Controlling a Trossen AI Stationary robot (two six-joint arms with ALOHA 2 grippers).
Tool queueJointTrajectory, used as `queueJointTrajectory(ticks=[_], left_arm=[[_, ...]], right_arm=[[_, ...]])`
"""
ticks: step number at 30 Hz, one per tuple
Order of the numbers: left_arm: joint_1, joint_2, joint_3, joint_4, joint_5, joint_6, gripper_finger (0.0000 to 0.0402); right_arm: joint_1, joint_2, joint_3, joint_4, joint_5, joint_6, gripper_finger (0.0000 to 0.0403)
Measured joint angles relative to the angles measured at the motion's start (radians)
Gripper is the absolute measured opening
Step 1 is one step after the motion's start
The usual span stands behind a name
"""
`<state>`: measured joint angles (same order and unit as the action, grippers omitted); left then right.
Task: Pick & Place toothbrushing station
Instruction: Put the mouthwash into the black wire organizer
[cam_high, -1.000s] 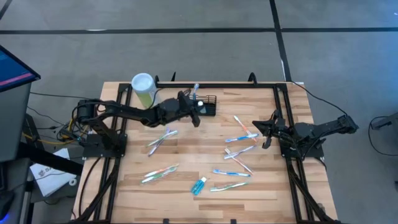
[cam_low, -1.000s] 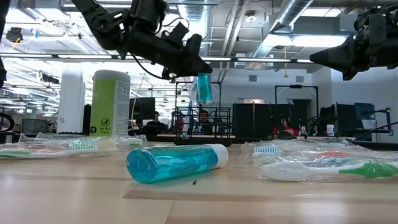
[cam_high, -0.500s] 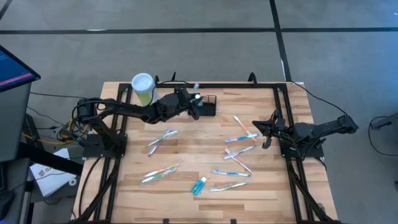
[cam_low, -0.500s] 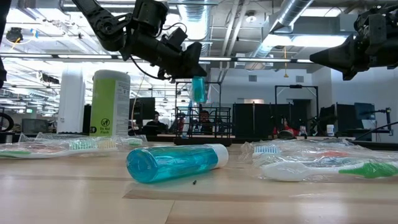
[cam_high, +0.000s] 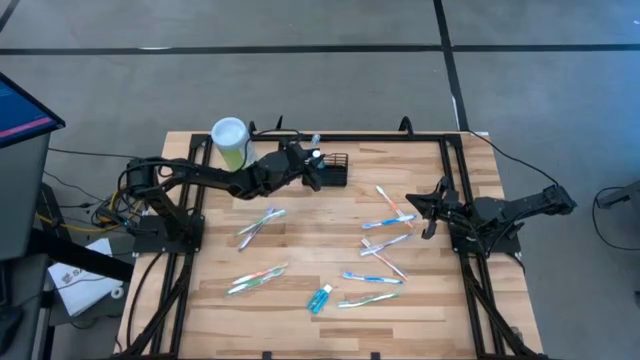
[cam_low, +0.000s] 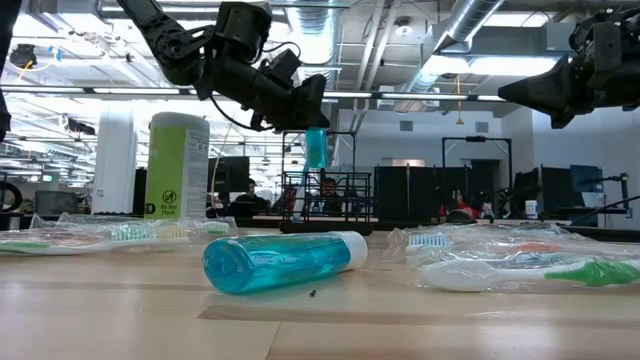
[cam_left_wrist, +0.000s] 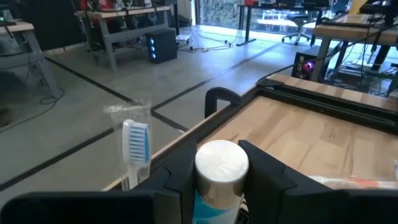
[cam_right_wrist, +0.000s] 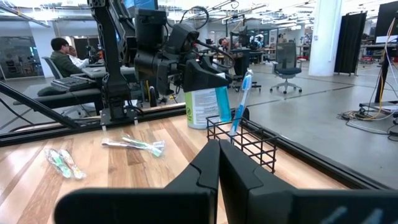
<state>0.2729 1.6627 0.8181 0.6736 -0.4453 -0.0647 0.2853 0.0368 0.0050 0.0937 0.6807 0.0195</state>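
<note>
At the table's far edge, my left gripper (cam_high: 313, 170) pinches a blue bottle with a white cap (cam_low: 316, 147) and hangs it directly over the black wire-mesh basket (cam_high: 334, 168), which sits just below my fingertips and slightly ahead of them. Beside me, on my outer side, stands the pale-green cylinder (cam_high: 231, 143). One toothbrush (cam_right_wrist: 241, 102) stands upright in the basket.

Toward me from the basket, wrapped toothbrushes (cam_high: 259, 223) and a second blue bottle (cam_high: 320, 298) lie scattered on the wood. Across the table, well apart from all this, my right gripper (cam_high: 429, 212) waits with fingers pressed together, holding nothing.

I judge the basket light, stiff and open-weave: easy to nudge or tip, best taken by its top rim wire, since smooth pads would slide on the thin mesh.

The low view shows the bottle hanging above the basket's rim, which the overhead camera flattens. My left wrist camera shows only the white cap between my fingers (cam_left_wrist: 268, 180) and the brush head beside it, not the basket itself. The right wrist camera and the low view both show the basket's depth.
</note>
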Motion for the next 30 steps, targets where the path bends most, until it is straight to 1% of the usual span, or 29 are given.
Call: queueJointTrajectory(ticks=[5, 10, 15, 20, 30], left_arm=[[0.000, 0.000, 0.000, 0.002, -0.014, -0.002, 0.0093], [0.006, 0.037, 0.000, 0.032, -0.041, -0.004, 0.0093], [0.025, 0.077, 0.000, 0.069, -0.037, -0.003, 0.0093], [0.043, 0.078, 0.000, 0.076, -0.037, -0.004, 0.0093], [0.041, 0.078, 0.000, 0.077, -0.014, -0.027, 0.0093]], right_arm=[[-0.001, 0.000, 0.000, 0.004, 0.000, -0.001, 0.0001], [-0.001, 0.000, 0.000, 0.004, 0.000, -0.004, 0.0001], [-0.001, 0.000, 0.000, 0.007, 0.000, -0.004, 0.0001], [0.000, 0.000, 0.000, 0.006, 0.000, -0.020, 0.0001], [-0.001, 0.000, 0.000, 0.014, 0.000, -0.028, 0.0001]])
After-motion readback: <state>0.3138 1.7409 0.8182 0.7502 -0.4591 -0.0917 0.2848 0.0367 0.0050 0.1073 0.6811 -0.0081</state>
